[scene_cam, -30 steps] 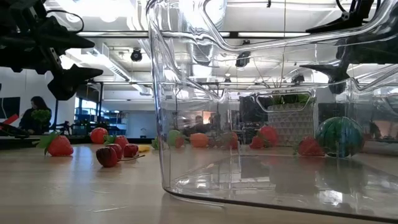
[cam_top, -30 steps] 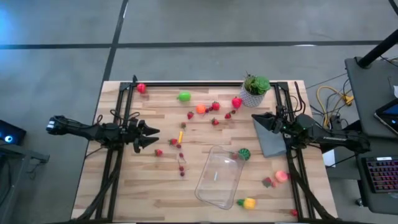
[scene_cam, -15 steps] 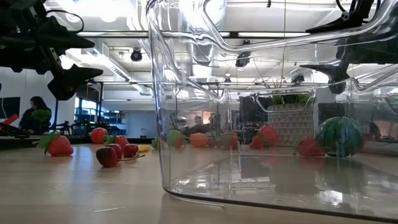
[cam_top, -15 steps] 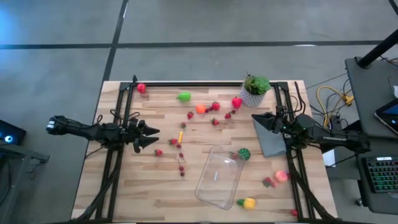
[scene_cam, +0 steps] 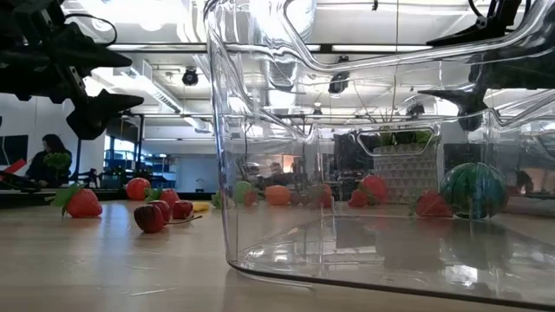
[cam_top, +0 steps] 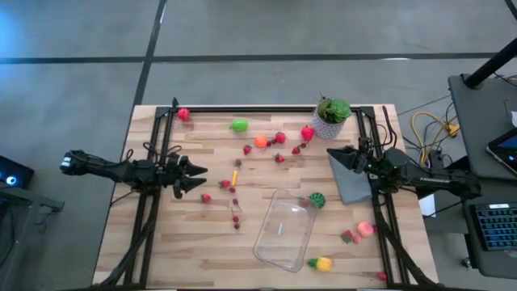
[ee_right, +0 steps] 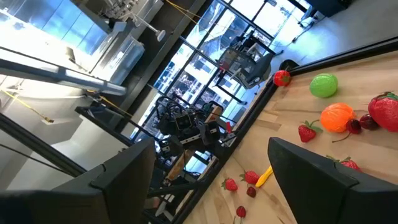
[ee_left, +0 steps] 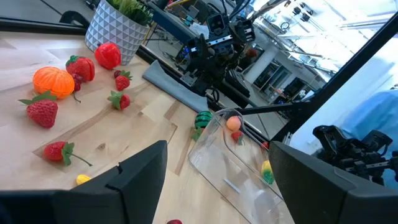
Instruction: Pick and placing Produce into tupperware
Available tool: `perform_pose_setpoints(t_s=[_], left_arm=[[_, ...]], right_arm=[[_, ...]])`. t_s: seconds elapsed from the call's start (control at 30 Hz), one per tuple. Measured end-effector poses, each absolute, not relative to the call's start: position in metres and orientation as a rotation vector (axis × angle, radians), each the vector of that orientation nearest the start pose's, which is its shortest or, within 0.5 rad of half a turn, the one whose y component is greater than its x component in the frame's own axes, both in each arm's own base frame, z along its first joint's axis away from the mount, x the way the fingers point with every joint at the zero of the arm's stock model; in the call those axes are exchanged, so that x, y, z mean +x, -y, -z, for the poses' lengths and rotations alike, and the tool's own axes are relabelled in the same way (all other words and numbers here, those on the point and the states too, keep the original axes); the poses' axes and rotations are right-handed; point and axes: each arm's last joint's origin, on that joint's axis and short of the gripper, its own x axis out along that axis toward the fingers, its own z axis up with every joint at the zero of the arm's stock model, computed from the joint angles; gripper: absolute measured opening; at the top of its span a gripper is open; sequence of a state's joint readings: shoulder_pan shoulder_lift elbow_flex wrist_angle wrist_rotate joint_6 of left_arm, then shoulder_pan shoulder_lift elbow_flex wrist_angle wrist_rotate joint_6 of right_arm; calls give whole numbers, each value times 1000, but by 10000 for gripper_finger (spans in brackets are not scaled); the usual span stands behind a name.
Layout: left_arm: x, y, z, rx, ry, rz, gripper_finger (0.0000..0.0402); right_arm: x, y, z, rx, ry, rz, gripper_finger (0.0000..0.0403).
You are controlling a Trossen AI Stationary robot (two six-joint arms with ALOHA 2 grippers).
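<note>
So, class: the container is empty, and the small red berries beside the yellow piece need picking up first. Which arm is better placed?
The left. Its open left gripper hovers right beside those red berries, while the open right gripper waits across the table, beyond the tupperware.

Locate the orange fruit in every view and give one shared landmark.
High: orange fruit, upper middle of the table.
Low: centre, seen through the tupperware.
Left wrist: far left.
Right wrist: right edge.
Landmark: the light green fruit beside it, hidden in left wrist.
</note>
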State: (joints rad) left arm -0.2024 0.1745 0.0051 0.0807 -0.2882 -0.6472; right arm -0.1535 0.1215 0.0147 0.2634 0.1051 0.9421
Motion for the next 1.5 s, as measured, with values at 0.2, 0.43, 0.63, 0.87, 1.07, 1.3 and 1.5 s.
perform_pose_setpoints(t_s=[0.2,0.43,0.63,0.87,1.07,1.3,1.5], left_arm=[[106,13,-159,-625,-55,-110,267],[106,13,-159,-625,-55,-110,267],[106,13,-159,-625,-55,-110,267],[106,13,-159,-625,-55,-110,267],[106,13,-159,-625,-55,-110,267],[106,13,-159,-625,-55,-110,267],[106,13,-159,-625,-55,-110,267]], right_arm=[[102,19,-184,931,267,165,311],[99,21,-193,1030,421,198,305],[87,16,-225,785,681,-24,308],[80,-4,-237,-24,627,-496,313],[86,-2,-255,199,399,-482,309],[87,-1,-287,312,-50,-339,312],[87,1,-310,430,-422,-198,309]])
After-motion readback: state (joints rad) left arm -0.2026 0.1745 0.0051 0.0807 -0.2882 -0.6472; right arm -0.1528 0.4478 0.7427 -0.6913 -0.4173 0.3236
